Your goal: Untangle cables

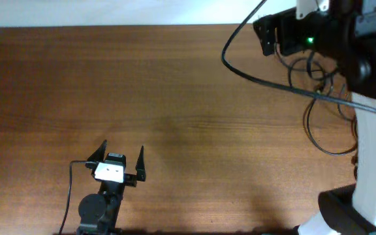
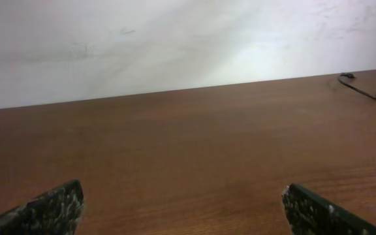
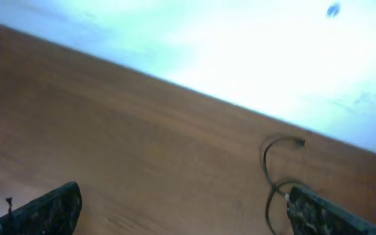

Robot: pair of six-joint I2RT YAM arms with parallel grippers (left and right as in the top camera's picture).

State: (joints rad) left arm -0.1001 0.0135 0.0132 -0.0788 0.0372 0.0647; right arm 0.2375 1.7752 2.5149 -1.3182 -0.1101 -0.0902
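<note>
Cables [image 1: 318, 77]: the tangle is at the far right of the table [image 1: 175, 98], partly beneath the right arm, well apart from the left gripper [image 1: 123, 149].

Left gripper: fingers spread wide, nothing between them. Its wrist view shows both fingertips [image 2: 51, 209] cut off by the lower edge, bare wood between, and one cable strand [image 2: 361, 90] far off at the right edge.

Right gripper [image 1: 266, 36]: fingers wide apart as well, nothing between them. In its wrist view [image 3: 181, 209] a cable [image 3: 265, 160] curves just beside the right-hand finger [image 3: 325, 212]; contact cannot be judged because the frame is blurred. One plug end [image 3: 299, 142] shows.

Hidden: the right arm covers much of the tangle from overhead. The loops overlap, so the cable count cannot be determined.

Writing: the white plate [image 1: 109, 171] on the left wrist is too small to read.

Counts: two arms, two grippers. One thicker black arm wire [image 1: 240, 65] sweeps across the tangle.
</note>
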